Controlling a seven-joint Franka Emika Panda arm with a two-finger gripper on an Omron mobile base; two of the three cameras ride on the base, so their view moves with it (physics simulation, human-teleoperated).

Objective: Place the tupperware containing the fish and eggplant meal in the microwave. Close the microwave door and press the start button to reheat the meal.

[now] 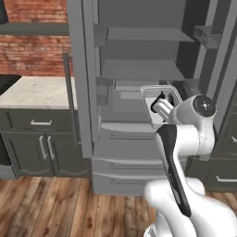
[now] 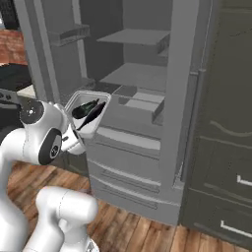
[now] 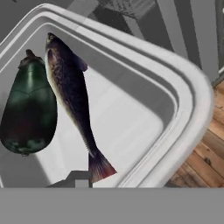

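The tupperware (image 1: 148, 91) hangs in the air, roughly level, open side up, in front of an open fridge. My gripper (image 1: 158, 106) is shut on its rim. In the right base view the tupperware's open top shows with the gripper (image 2: 78, 130) below it. The hand view looks into the pale container (image 3: 175, 87): a dark fish (image 3: 70, 96) lies lengthwise beside a blackish-green eggplant (image 3: 28, 111). The microwave and its door are out of view.
The open fridge (image 1: 139, 69) with grey shelves and lower drawers stands straight ahead, its doors (image 1: 81, 92) swung out on both sides. A stone counter (image 1: 37, 90) over dark cabinets lies left. Tall dark cabinets (image 2: 221, 147) stand right. The floor is wood.
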